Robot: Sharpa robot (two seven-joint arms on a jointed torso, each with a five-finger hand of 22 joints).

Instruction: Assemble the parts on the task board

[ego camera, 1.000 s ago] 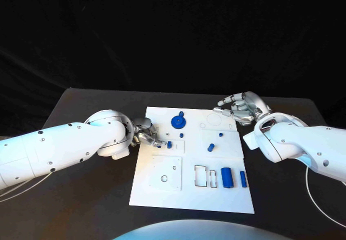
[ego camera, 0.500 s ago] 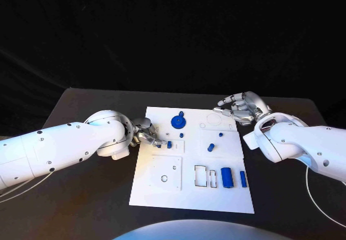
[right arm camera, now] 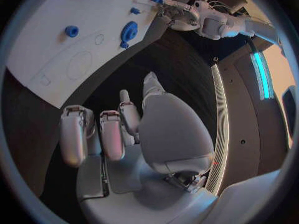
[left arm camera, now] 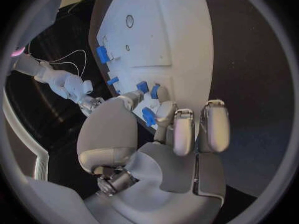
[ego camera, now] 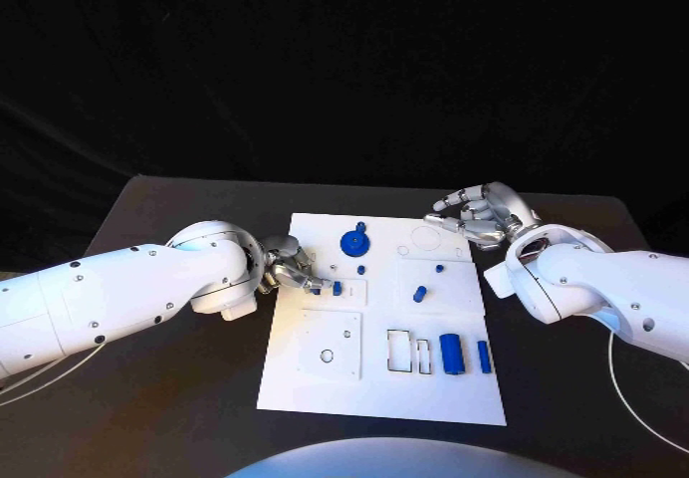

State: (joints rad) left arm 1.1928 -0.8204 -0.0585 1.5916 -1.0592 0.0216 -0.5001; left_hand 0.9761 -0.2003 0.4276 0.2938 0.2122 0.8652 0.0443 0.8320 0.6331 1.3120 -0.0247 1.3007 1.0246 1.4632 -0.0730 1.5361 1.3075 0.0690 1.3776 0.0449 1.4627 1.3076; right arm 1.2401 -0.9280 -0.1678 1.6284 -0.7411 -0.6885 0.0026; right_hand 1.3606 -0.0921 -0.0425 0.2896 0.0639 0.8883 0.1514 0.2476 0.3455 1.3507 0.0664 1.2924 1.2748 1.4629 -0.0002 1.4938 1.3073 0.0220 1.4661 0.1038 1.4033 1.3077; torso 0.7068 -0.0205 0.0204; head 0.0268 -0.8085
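Your left hand (ego camera: 292, 267) hovers over the near-left edge of the task board (ego camera: 376, 398), fingers part open and holding nothing — the wrist view shows small blue pieces below the fingertips, by the small raised plate (ego camera: 342, 291). Next you'll want to move the hand away, leaving the pieces where they are; those neighbouring pieces sit below the fingers, so watch for a nudge. Your right hand (ego camera: 483, 215) hangs off the board's far right corner above the counter (ego camera: 172, 209), fingers apart, holding nothing. Elsewhere on the board sit the blue disc (ego camera: 353, 242), a short peg (ego camera: 419, 293) and two upright blue bars (ego camera: 452, 353), well apart from your work.
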